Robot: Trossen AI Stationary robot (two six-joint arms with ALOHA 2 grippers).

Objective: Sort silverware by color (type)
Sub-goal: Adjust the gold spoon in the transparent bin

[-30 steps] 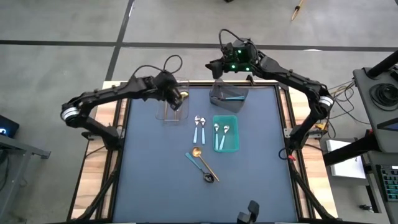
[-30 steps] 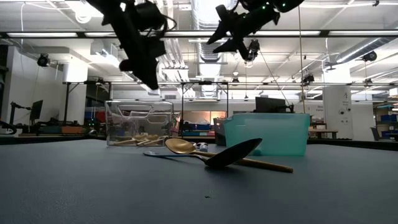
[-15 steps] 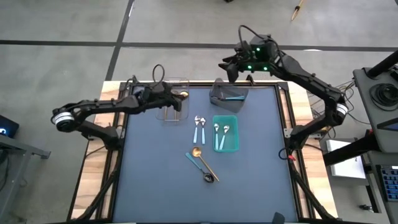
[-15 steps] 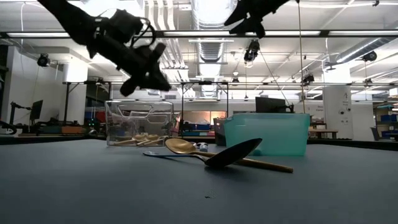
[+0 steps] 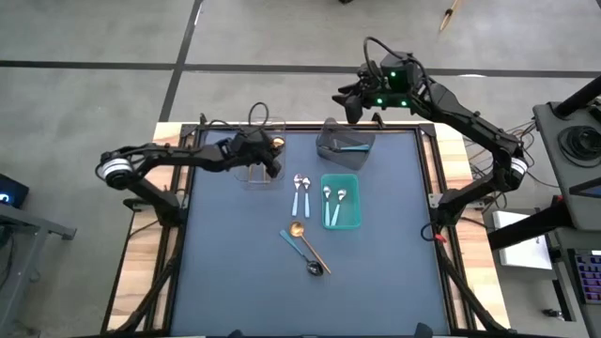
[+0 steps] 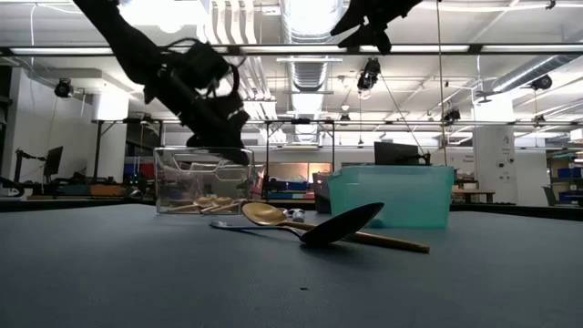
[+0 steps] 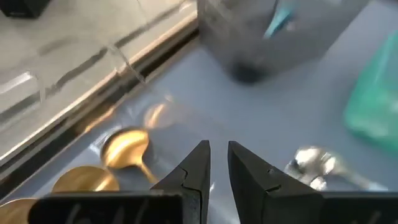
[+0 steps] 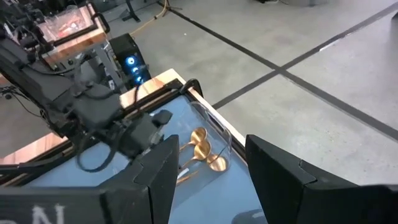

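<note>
Desk [image 5: 225,272]: dark blue top, wood strips along both side edges. Nearest third is bare; widest open room for the arms is there and along the left side.

Teal bin [image 5: 340,201], mid-desk right of centre: two light-handled spoons lie inside. Grey bin [image 5: 345,143] at the far edge holds a teal-handled spoon. Clear bin [image 5: 260,161] at the far left holds gold spoons [image 7: 126,148].

Loose spoons: two blue-handled spoons [image 5: 300,193] side by side just left of the teal bin, apart from it. Nearer the front, a gold spoon [image 5: 306,241] and a dark spoon [image 5: 311,260] lie crossed, touching, with clear desk all round.

Left hand [image 5: 272,169]: over the near right corner of the clear bin, fingers [image 7: 194,171] nearly together with only a thin slit between them, nothing clamped. It hangs above the bin rim in the low view.

Right hand [image 5: 349,105]: raised high beyond the desk's far edge, behind the grey bin, fingers [image 8: 283,171] partly open, empty.
</note>
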